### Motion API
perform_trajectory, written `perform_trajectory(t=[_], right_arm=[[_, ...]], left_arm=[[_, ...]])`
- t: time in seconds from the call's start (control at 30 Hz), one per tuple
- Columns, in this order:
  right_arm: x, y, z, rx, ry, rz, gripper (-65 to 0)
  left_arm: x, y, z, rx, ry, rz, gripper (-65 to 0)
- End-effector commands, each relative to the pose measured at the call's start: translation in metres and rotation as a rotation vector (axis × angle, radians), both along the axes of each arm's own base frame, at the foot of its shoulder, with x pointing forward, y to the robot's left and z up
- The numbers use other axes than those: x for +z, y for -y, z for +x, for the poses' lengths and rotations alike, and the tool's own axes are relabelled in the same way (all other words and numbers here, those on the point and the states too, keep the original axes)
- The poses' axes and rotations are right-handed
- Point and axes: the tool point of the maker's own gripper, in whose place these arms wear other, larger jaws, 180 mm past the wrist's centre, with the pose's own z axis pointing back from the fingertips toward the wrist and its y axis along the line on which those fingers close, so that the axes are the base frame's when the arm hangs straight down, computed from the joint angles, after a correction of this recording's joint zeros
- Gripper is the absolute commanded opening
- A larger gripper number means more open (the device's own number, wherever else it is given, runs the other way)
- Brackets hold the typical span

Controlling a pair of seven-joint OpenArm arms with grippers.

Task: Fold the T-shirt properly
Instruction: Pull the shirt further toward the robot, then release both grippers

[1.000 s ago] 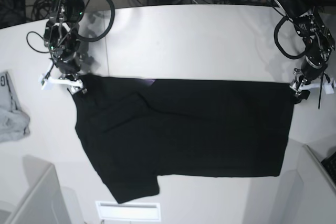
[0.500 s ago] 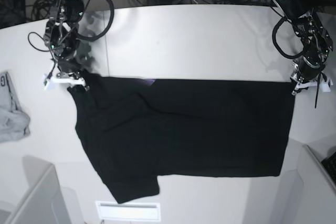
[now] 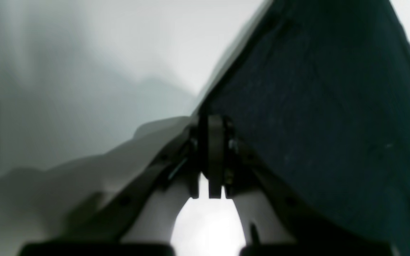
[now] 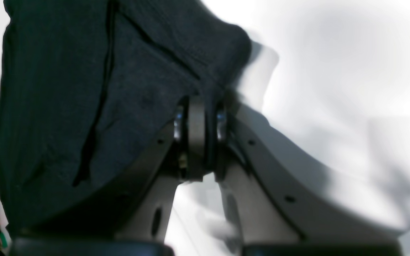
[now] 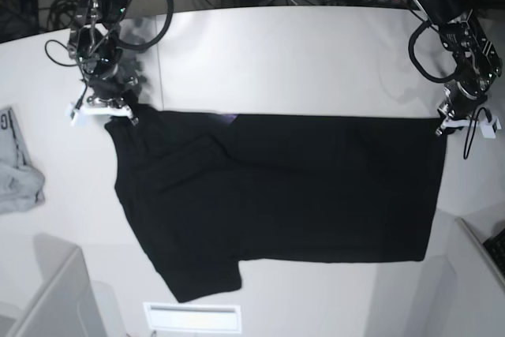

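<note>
The black T-shirt (image 5: 276,195) lies folded in half lengthwise across the white counter (image 5: 300,61), its far edge stretched between both arms. The right gripper (image 5: 102,110) and left gripper (image 5: 461,125) have jaws clamped on opposite corners; uneven pulling could slip a corner free.

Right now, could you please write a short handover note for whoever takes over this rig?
Left gripper: shut on the T-shirt, pinching its far corner on the base view's right.
Right gripper: shut on the T-shirt, pinching the far corner on the base view's left.
The T-shirt lies folded in half lengthwise, plain black side up, on the white table, its far edge stretched straight between the two grippers. One sleeve points toward the near edge.
A small grey garment lies apart at the left edge.
Done: both corners gripped.
Left: only the lengthwise half fold shows yet, so the further folds.
</note>
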Motion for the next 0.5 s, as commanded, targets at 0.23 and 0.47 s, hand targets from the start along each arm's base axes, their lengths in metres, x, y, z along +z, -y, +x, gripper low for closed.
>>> perform_trajectory(t=[0.23, 0.47], right_arm=[[-0.002, 0.001, -0.038, 0.014, -0.078, -0.027, -65.0], [0.009, 0.033, -0.065, -0.056, -0.083, -0.080, -65.0]], left_arm=[[0.015, 0.015, -0.028, -0.132, -0.069, 0.109, -65.0], [0.017, 0.018, -0.058, -0.169, -0.112, 0.157, -65.0]])
